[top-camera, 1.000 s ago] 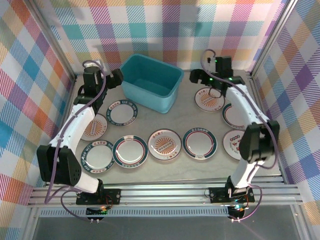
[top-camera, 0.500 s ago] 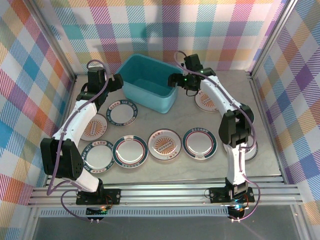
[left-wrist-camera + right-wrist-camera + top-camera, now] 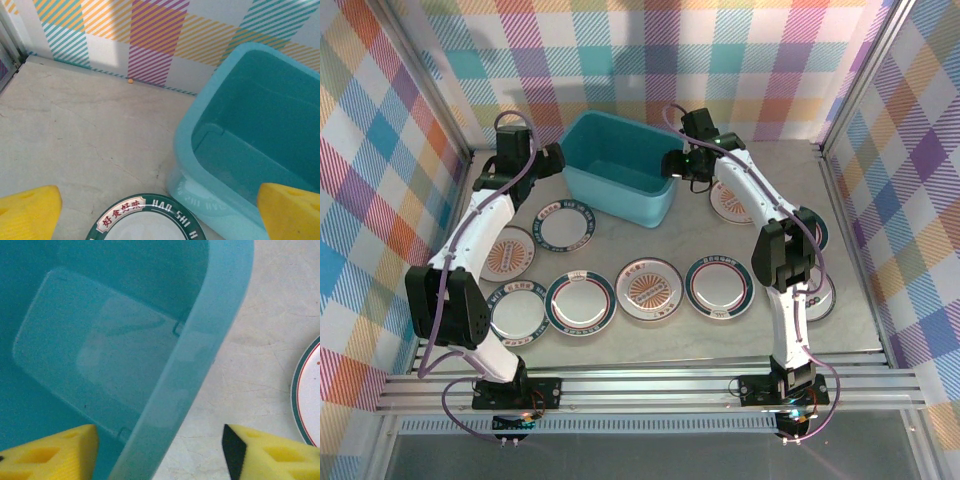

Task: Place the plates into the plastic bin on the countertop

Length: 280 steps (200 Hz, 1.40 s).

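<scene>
Jaws: left gripper (image 3: 159, 212) wide, empty, above teal-rimmed round white plate (image 3: 145, 225) on beige marble-look countertop (image 3: 75, 125) | teal-blue rectangular plastic bin (image 3: 620, 198) alongside, empty | right gripper (image 3: 160, 452) wide, empty, straddling its rim | risk: if I lower, pad strikes rim, shoving bin.

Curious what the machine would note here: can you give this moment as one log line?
left gripper open, beside bin | right gripper open, straddling bin rim | bin empty | plates on countertop
</scene>
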Each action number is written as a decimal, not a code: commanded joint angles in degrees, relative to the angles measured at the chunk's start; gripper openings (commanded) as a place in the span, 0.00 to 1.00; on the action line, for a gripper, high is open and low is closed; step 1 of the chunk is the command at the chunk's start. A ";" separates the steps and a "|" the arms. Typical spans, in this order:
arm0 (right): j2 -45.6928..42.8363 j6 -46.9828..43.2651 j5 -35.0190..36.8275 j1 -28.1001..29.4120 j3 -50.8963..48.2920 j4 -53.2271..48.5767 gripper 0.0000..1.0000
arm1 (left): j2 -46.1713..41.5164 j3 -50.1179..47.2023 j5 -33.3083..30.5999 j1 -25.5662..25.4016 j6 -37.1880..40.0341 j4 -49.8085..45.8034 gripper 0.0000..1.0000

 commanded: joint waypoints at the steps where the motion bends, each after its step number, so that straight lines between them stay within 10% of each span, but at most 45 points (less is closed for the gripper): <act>1: -0.34 -2.56 2.08 -0.17 1.18 -2.87 0.60 | 0.27 1.01 1.33 0.97 -1.48 -2.66 1.00; 87: -2.50 -5.46 3.02 -3.73 0.08 -4.57 0.35 | -0.51 -2.11 2.49 1.59 -3.99 -2.81 1.00; 280: -17.66 -22.43 -2.87 -8.90 -23.50 1.46 0.23 | -5.33 -6.19 2.29 2.02 -7.41 -9.47 1.00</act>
